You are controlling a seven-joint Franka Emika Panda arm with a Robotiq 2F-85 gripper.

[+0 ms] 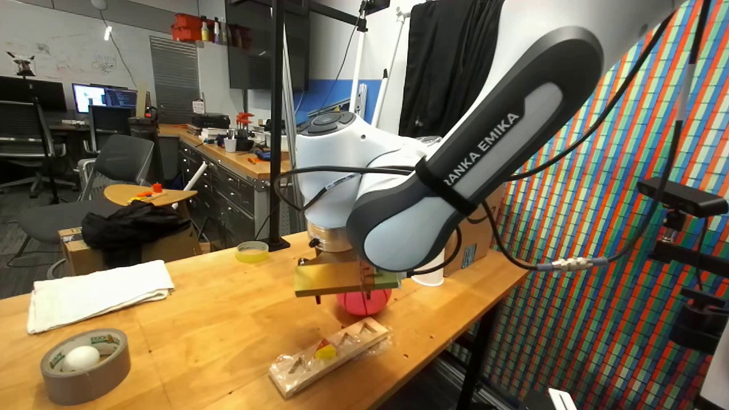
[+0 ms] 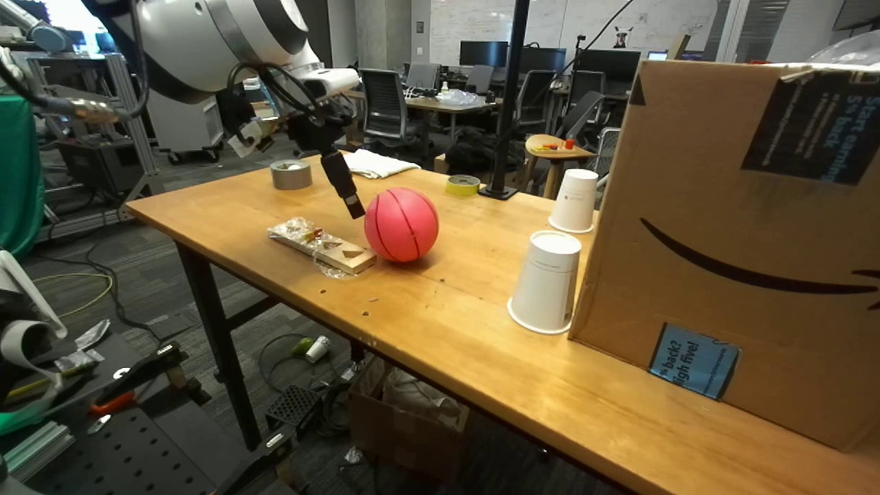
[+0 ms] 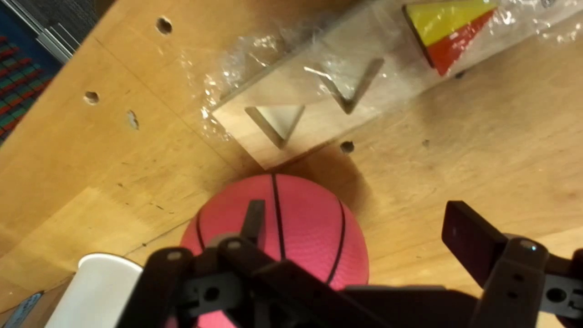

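Note:
My gripper (image 3: 355, 214) is open, with nothing between its fingers. It hovers over the table beside a pink-red ball with black seams (image 3: 314, 218). In the wrist view the left finger overlaps the ball and the right finger is over bare wood; I cannot tell if a finger touches the ball. In an exterior view the fingers (image 2: 354, 206) point down just beside the ball (image 2: 402, 227). A wooden board with triangular recesses (image 2: 354, 256), partly in clear wrap, lies next to the ball. A yellow and red triangular piece (image 3: 448, 34) sits in the board.
A grey tape roll (image 1: 85, 376) with a white round object (image 1: 81, 357) inside, a white cloth (image 1: 99, 293) and a yellow tape roll (image 1: 252, 255) lie on the table. Two white cups (image 2: 546, 282) stand by a large cardboard box (image 2: 687, 227). A black pole (image 2: 512, 103) rises from the table.

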